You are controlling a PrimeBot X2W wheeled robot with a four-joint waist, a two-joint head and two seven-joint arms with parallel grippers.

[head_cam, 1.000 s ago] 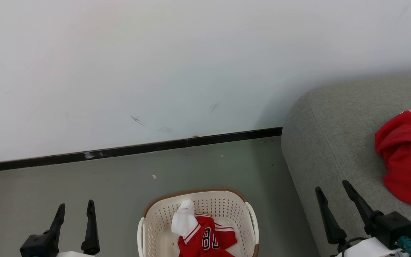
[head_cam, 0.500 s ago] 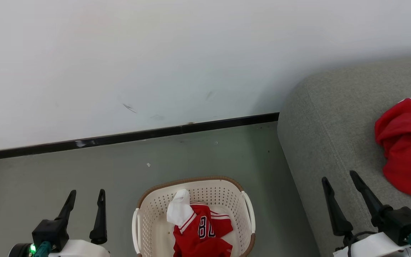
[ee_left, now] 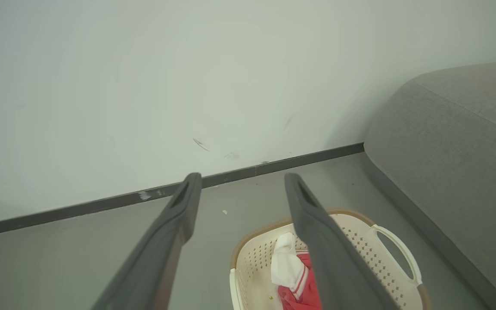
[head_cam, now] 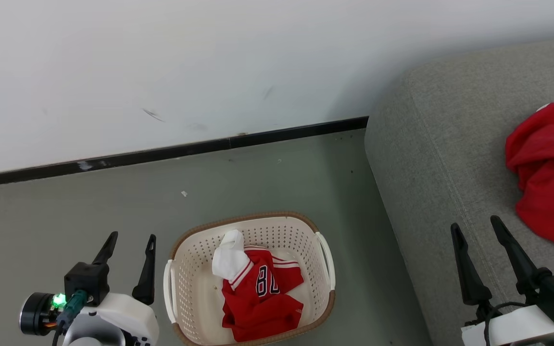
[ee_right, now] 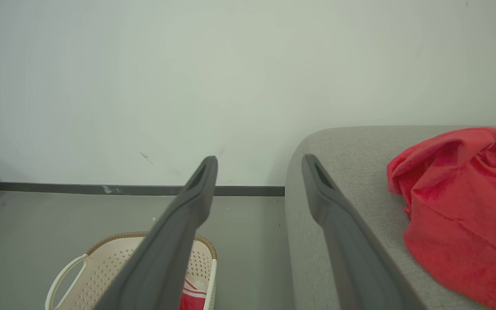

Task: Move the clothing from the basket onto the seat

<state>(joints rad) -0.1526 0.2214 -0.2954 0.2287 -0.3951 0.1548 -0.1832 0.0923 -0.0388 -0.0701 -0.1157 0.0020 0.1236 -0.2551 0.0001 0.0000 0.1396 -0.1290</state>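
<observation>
The left gripper has its two long dark fingers spread wide with nothing between them. It hangs over the floor, just beside the basket's left handle and not touching it. In the left wrist view the basket sits low, partly behind the right-hand finger, and the jersey shows through the gap, at its right side.

The right gripper is equally wide open and empty. It is above the sofa, near that seat's left edge. A crumpled red garment lies on the cushion to its right and farther back, apart from the fingers. In the right wrist view that garment is clear of the right-hand finger.

The jersey is bunched on the basket's floor toward its right side. It is soft red cloth with white stripes, dark white-edged numerals and a white sleeve folded up towards the far wall.

The basket is cream perforated plastic, a rounded rectangle with a brown woven-look rim. It stands on the smooth grey-green floor beside the sofa's left side. The sofa is grey woven fabric with a rounded corner and a stitched seam. Behind runs a black skirting board under a pale scuffed wall.
</observation>
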